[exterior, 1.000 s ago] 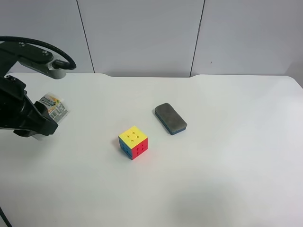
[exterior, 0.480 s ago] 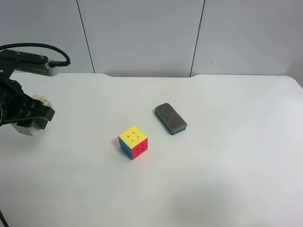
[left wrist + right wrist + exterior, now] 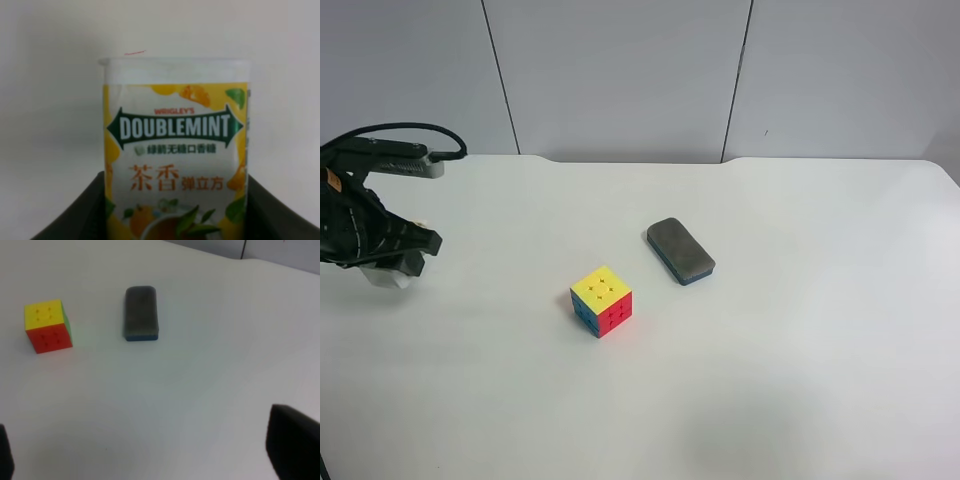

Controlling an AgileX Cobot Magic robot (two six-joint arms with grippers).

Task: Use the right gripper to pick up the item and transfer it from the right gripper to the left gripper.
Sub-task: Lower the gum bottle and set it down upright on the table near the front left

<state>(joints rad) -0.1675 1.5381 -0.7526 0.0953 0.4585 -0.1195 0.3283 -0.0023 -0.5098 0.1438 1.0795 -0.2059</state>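
Left wrist view: the item (image 3: 175,150), a white container with yellow-orange fruit print and a green "DOUBLEMINT" banner, fills the middle of the picture, upright between the left gripper's (image 3: 175,220) black fingers (image 3: 82,215), which press against both its sides; gripper clenched on it. Exterior high view: the arm at the view's left edge hangs over the white counter (image 3: 800,380), black body, cable looped above, with only a pale corner of the item (image 3: 392,278) showing beneath it, at or just above the counter's surface, cannot tell which. Puzzle cube (image 3: 601,301) sits near the counter's middle, yellow face up, red face forward; dark grey eraser block (image 3: 680,250) lies close beside it, apart, blue edge along its base. Right wrist view: right gripper (image 3: 150,450) spread wide, empty, dark fingertips (image 3: 292,445) at the frame's corners; cube (image 3: 48,326) and eraser (image 3: 141,313) ahead on bare counter.
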